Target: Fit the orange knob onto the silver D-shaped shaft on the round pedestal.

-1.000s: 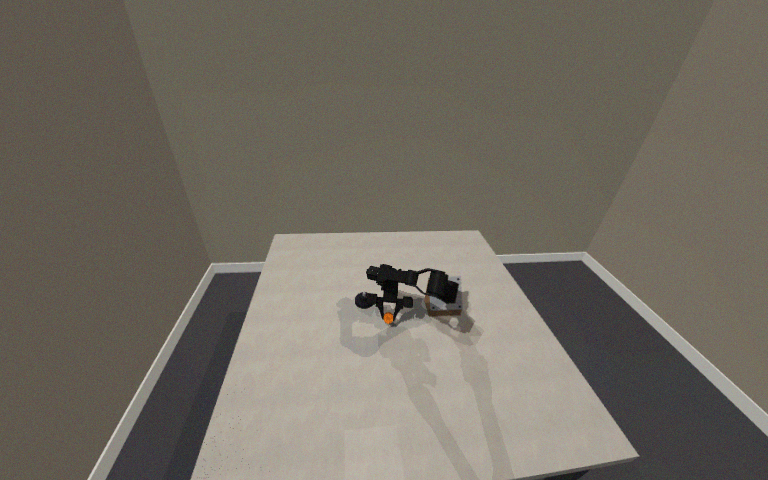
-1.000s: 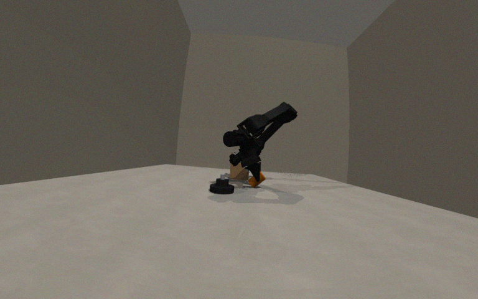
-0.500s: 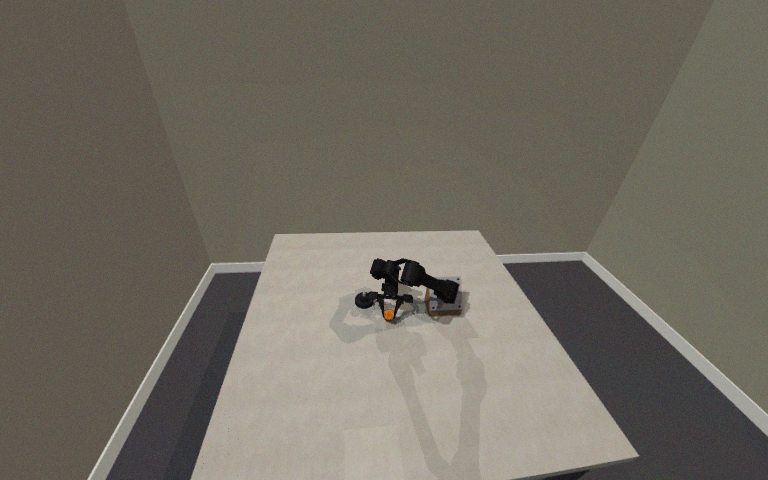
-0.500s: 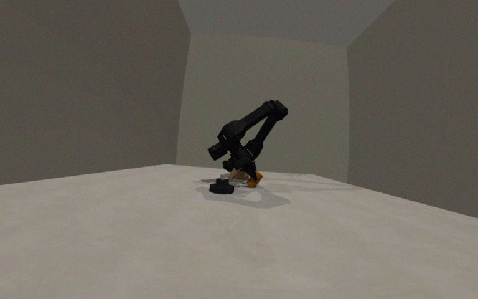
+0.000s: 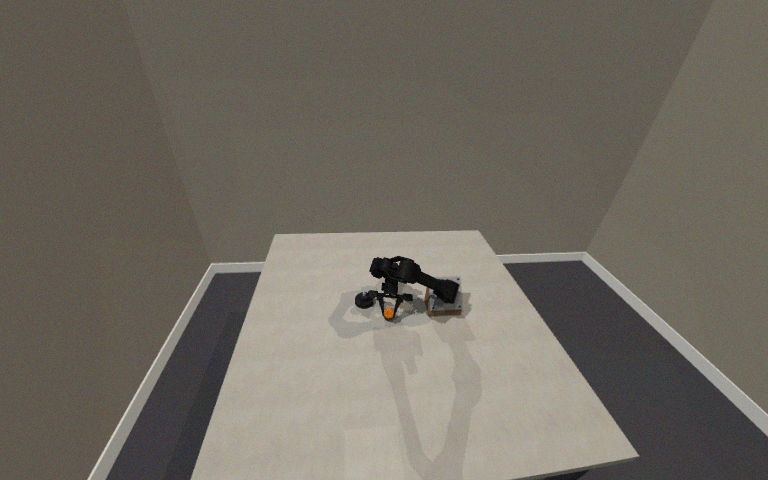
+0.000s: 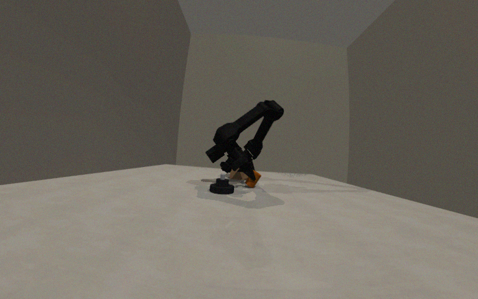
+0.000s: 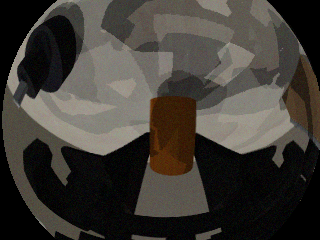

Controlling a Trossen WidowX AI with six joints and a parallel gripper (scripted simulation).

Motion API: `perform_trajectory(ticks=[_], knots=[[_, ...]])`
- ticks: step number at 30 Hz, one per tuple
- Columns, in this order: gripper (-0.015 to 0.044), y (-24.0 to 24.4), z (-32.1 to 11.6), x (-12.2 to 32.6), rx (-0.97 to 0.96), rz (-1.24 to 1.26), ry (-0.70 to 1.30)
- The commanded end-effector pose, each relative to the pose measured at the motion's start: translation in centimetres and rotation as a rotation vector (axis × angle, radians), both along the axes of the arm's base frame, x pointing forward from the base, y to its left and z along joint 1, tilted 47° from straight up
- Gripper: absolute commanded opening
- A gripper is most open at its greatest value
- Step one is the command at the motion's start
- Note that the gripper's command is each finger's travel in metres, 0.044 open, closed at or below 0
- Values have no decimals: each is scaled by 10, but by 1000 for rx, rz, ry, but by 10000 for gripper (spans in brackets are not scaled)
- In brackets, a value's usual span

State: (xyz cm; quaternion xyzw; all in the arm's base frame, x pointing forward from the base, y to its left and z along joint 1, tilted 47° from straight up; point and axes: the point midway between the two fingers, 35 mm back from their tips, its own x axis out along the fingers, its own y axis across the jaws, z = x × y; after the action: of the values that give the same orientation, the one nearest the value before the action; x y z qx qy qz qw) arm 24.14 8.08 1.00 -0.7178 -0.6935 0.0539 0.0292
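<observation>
The orange knob [image 5: 388, 313] [image 6: 251, 180] [image 7: 173, 135] is held between the fingertips of my gripper [image 5: 389, 314] [image 6: 253, 177] [image 7: 171, 136], which is shut on it. In the exterior view the knob is tilted and close to the table top. Its hole cannot be seen. The black round pedestal [image 5: 363, 301] [image 6: 221, 189] [image 7: 64, 55] stands on the table to the left of the knob in all views. The silver shaft [image 6: 222, 176] [image 7: 20, 92] points up from it, bare. The shaft's flat side cannot be made out.
The arm's base block [image 5: 444, 310] [image 7: 302, 97], wooden with a grey top plate, stands on the table [image 5: 305, 384] [image 6: 225, 246], right of the gripper in the top view. Part of the arm reaches over the area beside the pedestal.
</observation>
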Motion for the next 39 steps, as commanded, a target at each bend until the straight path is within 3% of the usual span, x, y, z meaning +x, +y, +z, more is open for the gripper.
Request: perform_trajectory(ticks=[1,9,12,13,36,39], knots=[[179,-2,-2,0,-1,1,-6],[179,-5,-5,-1,-1,1,-6],[258,-3,-3,0,0,-1,0],[260,-3,-3,0,0,-1,0],[260,-3,-3,0,0,-1,0],[339,-3,-3,0,0,-1,0]])
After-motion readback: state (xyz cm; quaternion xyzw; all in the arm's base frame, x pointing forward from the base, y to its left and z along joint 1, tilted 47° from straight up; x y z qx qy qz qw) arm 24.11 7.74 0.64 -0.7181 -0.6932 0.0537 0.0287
